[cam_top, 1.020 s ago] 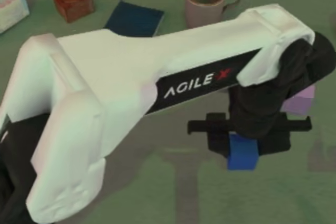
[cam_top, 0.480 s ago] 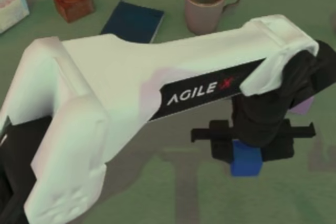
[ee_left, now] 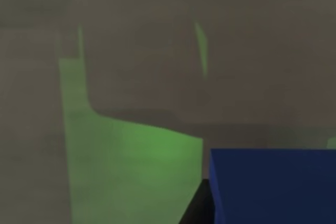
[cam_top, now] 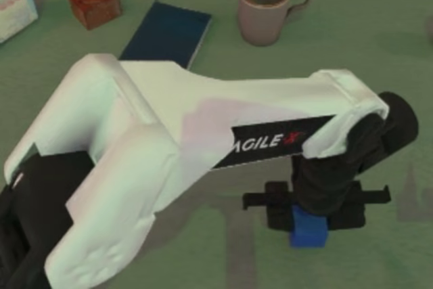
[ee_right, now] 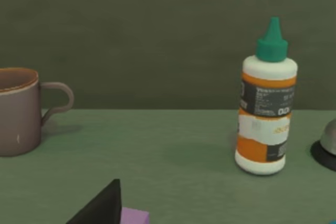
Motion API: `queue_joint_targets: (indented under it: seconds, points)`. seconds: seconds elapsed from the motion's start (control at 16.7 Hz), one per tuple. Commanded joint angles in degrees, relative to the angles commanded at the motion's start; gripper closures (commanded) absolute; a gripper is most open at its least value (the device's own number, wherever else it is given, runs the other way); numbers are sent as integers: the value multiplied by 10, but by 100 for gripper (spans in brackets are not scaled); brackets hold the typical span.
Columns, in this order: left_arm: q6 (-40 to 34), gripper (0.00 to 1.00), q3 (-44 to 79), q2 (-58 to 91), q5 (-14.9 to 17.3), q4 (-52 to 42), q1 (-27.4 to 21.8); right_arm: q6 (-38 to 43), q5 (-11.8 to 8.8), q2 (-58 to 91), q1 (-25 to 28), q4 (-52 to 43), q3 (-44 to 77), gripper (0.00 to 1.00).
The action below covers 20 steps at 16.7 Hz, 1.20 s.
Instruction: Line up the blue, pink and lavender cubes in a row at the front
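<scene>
Nearest the front edge of the top view, right of centre: blue cube (cam_top: 309, 228), only its front portion showing, the rest tucked under the black wrist of the left gripper (cam_top: 310, 216). Held between the jaws, closed narrowly on its sides, with the gripper's black crossbar sticking out to either side just behind it. Hard to tell whether resting on the green table (cam_top: 223, 255) or lifted just off it. From the left wrist view, just one dark blue corner of the cube (ee_left: 273, 184), cut off by the frame; beyond it, blurred green surface under heavy shadow. Across the middle of the top view, the big white left arm (cam_top: 169, 147), covering much of the tabletop. Pink cube nowhere visible from above; lavender cube (ee_right: 134, 216) caught only as a purplish sliver at the right wrist view's edge, beside a black wedge of gripper, shade too uncertain to name surely. Right gripper's jaws: cannot tell. Farther back: dark-navy book (cam_top: 168, 32), partly overlapped by the arm, brown mug (cam_top: 265, 6), reddish-orange box (cam_top: 95, 3), and a pale carton (cam_top: 13, 1) cut off at the left corner. In the right wrist view, farther off: orange-and-white bottle (ee_right: 265, 108) with green cap, and a metal dome (ee_right: 328, 140) clipped by the edge.
</scene>
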Motion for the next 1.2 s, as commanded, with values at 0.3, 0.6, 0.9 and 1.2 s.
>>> queue_joint_targets:
  seconds: [0.3,0.6,0.9,1.2]
  points:
    - [0,77,0,0,0,0,0,0,0,0,0,0,0,0]
    - [0,40,0,0,0,0,0,0,0,0,0,0,0,0]
    - [0,2,0,0,0,0,0,0,0,0,0,0,0,0]
    - [0,0,0,0,0,0,0,0,0,0,0,0,0,0]
